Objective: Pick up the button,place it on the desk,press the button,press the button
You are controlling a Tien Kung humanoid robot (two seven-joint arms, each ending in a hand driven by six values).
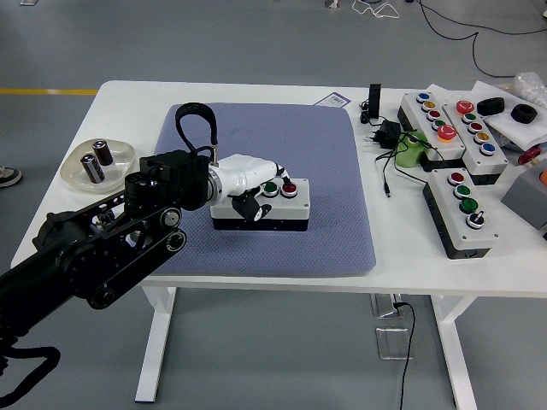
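Presently, at this moment:

Button box: a white-topped, black-sided rectangular control box with a green push button and a red push button on its top; it sits on the mat near the mat's centre, already set down, its long axis running left to right.

Mat: a blue-grey textured rectangular pad covering the middle of the white table.

Left hand: the white five-fingered hand on the black arm lies over the left part of the box top. Its fingers are loosely curled and grasp nothing; one fingertip sits just beside the red button, at its far-left side.

Key relation: one finger reaches along the box's long axis, past the green button to the red one. A press of the red button likely calls for a short shift down.

Right hand: not in view; the left is the only hand placed to press.

Step, as judged: pressing stage.

Surroundings: several spare button boxes at the right; a shallow clear dish with two small cylinders at the left.
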